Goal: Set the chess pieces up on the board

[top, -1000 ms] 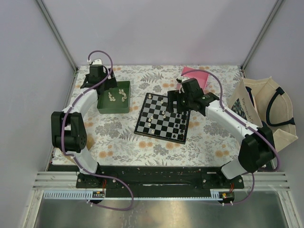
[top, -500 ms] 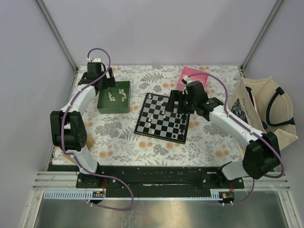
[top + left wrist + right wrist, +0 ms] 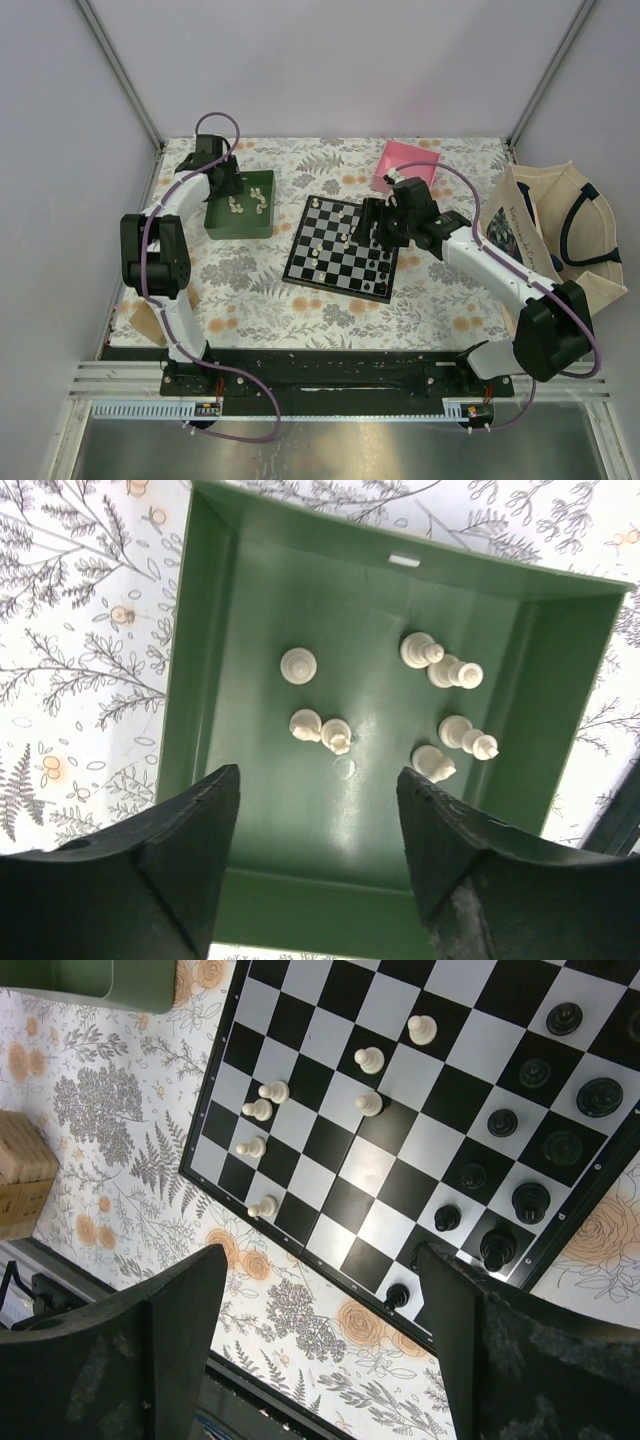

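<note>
The board (image 3: 341,249) lies flat near the middle of the floral desk (image 3: 250,295), turned a little askew to the desk's edges, with the green tray (image 3: 240,226) just to its left and a pink box (image 3: 402,166) behind its far right corner. It is a black-and-white checkered square with a thin black border.

My right fingers (image 3: 205,1285) hang above the board's right side, spread wide with nothing between them. My left fingers (image 3: 222,795) hang over the green tray, also apart and empty.

From above, the chess pieces are only specks. My right wrist view sorts them out. The cream pieces on the board (image 3: 369,1059) stand scattered over the squares toward one side, some of them in a loose line close to one edge. The black pieces (image 3: 530,1200) crowd the rows along the opposite edge, all upright as far as I can tell. That view also catches a brown box (image 3: 20,1165) out on the desk, beyond the board's corner.

My left wrist view looks straight down into the tray, which the right wrist view only clips at a corner. A handful of cream pieces in the tray (image 3: 298,664) sit on its floor in two loose groups, several touching in pairs. Some look tipped over, though I cannot be sure which.

A cream tote bag (image 3: 560,235) sits at the desk's right edge, seen only from above.
</note>
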Available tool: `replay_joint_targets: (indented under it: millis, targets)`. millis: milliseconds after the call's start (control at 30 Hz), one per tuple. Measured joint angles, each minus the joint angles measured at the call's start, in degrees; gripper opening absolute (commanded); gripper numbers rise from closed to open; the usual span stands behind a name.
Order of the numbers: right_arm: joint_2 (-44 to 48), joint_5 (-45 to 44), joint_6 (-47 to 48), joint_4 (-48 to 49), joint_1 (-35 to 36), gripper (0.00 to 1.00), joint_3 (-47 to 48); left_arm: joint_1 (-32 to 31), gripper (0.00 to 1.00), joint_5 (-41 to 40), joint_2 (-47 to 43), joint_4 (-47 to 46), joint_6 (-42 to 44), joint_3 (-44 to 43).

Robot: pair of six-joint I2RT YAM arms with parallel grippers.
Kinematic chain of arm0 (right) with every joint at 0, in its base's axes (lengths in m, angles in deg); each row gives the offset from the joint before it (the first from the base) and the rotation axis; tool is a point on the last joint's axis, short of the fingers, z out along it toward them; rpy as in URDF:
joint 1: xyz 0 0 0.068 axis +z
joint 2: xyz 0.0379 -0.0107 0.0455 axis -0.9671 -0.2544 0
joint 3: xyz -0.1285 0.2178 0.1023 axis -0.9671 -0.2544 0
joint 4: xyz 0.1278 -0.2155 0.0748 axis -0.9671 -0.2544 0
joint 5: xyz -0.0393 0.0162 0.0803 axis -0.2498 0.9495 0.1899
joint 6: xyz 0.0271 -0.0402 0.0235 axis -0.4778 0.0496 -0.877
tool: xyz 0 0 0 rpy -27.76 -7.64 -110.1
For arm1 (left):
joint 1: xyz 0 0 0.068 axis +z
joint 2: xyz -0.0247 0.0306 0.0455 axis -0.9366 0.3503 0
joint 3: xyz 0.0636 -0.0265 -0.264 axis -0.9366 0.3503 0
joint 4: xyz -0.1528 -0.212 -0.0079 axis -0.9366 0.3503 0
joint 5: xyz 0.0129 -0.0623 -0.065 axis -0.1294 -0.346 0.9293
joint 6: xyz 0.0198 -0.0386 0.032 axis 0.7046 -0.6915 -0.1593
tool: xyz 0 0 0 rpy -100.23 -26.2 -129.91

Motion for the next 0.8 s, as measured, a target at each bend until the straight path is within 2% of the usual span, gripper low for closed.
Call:
replay_joint_targets:
  millis: [167,367,500,567,633,800]
  targets:
    - [-3.7,0.0,1.6,-1.2,0.0,0.84,4.7,0.9,0.57,-0.1,1.7,1.1,-2.8,-1.9]
    - [-5.8,0.0,3.2,-1.5,0.0,0.84,7.5,1.8,0.56,1.9,2.9,0.9,-3.1,-3.1]
    - [-6.2,0.0,3.5,-2.1,0.0,0.84,7.5,0.1,0.56,4.1,2.9,0.7,0.8,-3.2]
    - [-6.6,0.0,3.6,-2.6,0.0,0.84,7.5,-1.7,0.5,4.4,2.9,0.7,3.5,-3.2]
    - [-6.9,0.0,3.7,-2.9,0.0,0.84,7.5,-3.9,0.48,4.7,3.0,0.8,5.9,-3.4]
    - [-7.3,0.0,3.8,-3.0,0.0,0.84,7.5,-7.2,0.48,8.4,5.5,1.4,10.4,-7.4]
